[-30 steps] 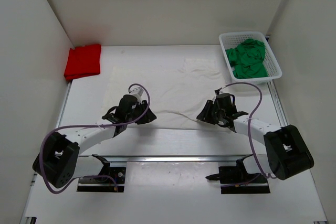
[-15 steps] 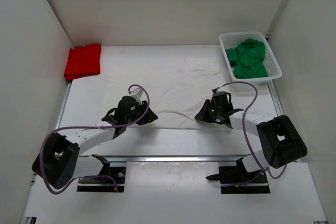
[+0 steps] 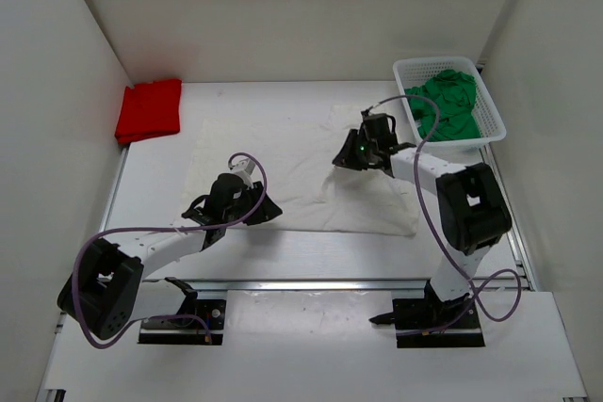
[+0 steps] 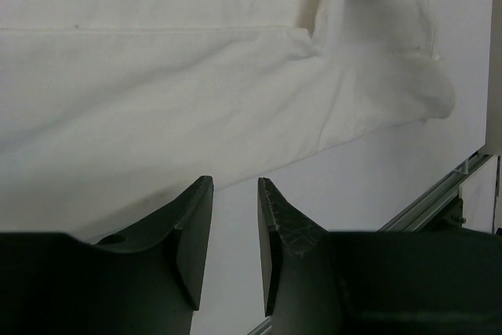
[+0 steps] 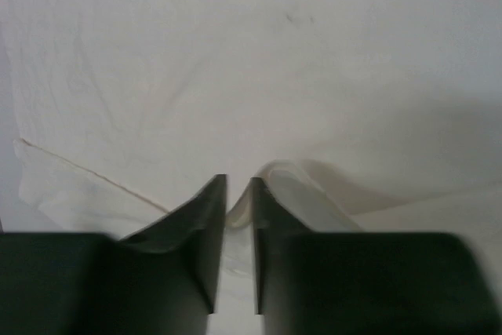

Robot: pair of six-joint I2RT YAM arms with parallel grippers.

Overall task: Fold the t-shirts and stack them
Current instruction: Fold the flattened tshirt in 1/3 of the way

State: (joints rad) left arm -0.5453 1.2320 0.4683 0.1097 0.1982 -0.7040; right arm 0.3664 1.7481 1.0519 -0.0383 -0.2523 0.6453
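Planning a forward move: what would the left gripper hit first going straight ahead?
The white shirt: its edge lies just ahead of the left gripper. Depth unclear; it might pass over.

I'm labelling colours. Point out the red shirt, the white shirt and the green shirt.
red shirt (image 3: 149,110), top view, middle of the folded cloth.
white shirt (image 3: 283,167), top view, its flat middle.
green shirt (image 3: 445,105), top view, middle of the crumpled heap.

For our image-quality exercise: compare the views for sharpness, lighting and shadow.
Top external: even diffuse light, sharp, only faint shadows. Left wrist: white t-shirt crisp, jaws dark silhouettes. Right wrist: dimmer, soft, grainy, grey shadow on the t-shirt right of the jaws.
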